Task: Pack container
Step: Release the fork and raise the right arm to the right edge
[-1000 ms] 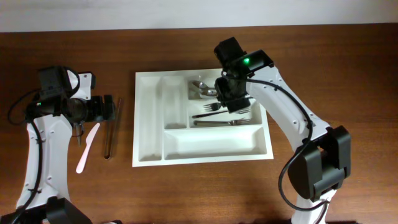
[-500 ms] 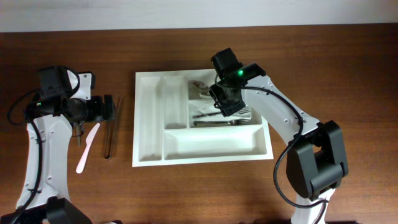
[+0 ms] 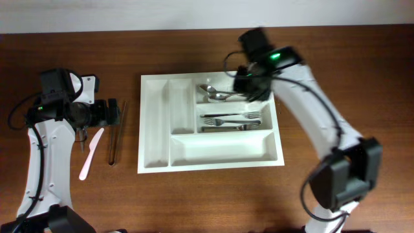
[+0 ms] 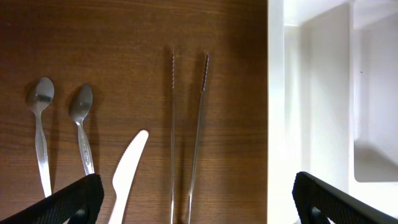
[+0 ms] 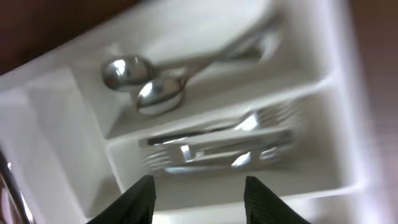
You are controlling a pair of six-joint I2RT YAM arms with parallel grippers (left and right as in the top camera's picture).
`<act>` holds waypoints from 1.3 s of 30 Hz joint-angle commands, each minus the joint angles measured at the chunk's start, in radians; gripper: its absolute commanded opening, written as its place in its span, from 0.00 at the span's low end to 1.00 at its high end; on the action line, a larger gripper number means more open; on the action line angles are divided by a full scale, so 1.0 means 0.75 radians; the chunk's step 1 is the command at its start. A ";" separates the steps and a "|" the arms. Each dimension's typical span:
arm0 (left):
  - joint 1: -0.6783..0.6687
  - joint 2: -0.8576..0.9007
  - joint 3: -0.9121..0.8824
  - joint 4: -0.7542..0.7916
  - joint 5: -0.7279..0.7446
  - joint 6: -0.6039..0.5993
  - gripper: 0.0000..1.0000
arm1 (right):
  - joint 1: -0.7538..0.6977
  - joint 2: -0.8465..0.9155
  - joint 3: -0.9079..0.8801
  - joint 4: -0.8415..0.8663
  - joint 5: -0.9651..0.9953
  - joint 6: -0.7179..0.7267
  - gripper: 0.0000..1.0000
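Note:
The white cutlery tray (image 3: 155, 123) lies mid-table. Its far right compartment holds two metal spoons (image 3: 217, 94); the one below holds three forks (image 3: 233, 121). My right gripper (image 3: 248, 87) hovers over the tray's far right corner, open and empty. In the right wrist view it (image 5: 199, 202) looks down on the spoons (image 5: 143, 81) and forks (image 5: 217, 140). My left gripper (image 3: 116, 111) is open wide, left of the tray, above metal tongs (image 4: 186, 137). Its fingers (image 4: 74, 199) straddle the tongs and a white plastic knife (image 4: 127, 171).
Two more spoons (image 4: 40, 124) lie on the wood left of the knife. The tray's left wall (image 4: 277, 112) shows at the right of the left wrist view. The tray's two narrow compartments (image 3: 180, 107) and its long near one hold nothing.
My right gripper has pulled up and back from the fork compartment toward the tray's far right corner, leaving three forks lying side by side. The left arm has not moved.

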 commanded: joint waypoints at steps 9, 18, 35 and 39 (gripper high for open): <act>0.008 0.007 0.028 -0.001 0.000 0.021 0.99 | -0.608 -0.341 0.385 -0.270 0.072 -0.783 0.52; 0.008 0.007 0.028 0.001 0.008 0.021 0.99 | -0.861 -0.473 0.385 -0.382 -0.072 -0.782 0.99; 0.009 0.007 0.028 -0.267 0.242 0.005 0.99 | -0.860 -0.472 0.384 -0.384 -0.074 -0.782 0.99; 0.009 0.007 0.028 -0.354 -0.134 -0.090 0.99 | -0.860 -0.472 0.384 -0.384 -0.074 -0.782 0.99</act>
